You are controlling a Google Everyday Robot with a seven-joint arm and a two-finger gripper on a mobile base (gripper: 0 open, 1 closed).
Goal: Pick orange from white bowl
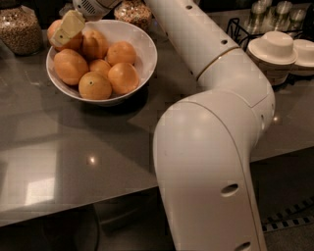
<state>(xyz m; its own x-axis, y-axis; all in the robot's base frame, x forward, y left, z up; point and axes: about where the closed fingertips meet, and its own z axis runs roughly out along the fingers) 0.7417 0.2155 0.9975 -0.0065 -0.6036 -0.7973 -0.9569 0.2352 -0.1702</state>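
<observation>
The white bowl (147, 54) stands at the back left of the grey table and holds several oranges. My gripper (66, 30) is at the bowl's back left rim, low over the orange (74, 44) that lies there, and covers most of it. It is open and does not hold that orange. An elongated orange (70, 66) lies just in front of it, and an orange with a dark stem dot (94, 86) lies at the bowl's front. My white arm (206, 147) reaches in from the lower right.
A glass jar of grains (19, 29) stands left of the bowl, and another jar (131, 11) stands behind it. A stack of small white plates (272, 54) and a black wire rack (238, 29) stand at the back right. The table's front edge (73, 208) runs across the lower left.
</observation>
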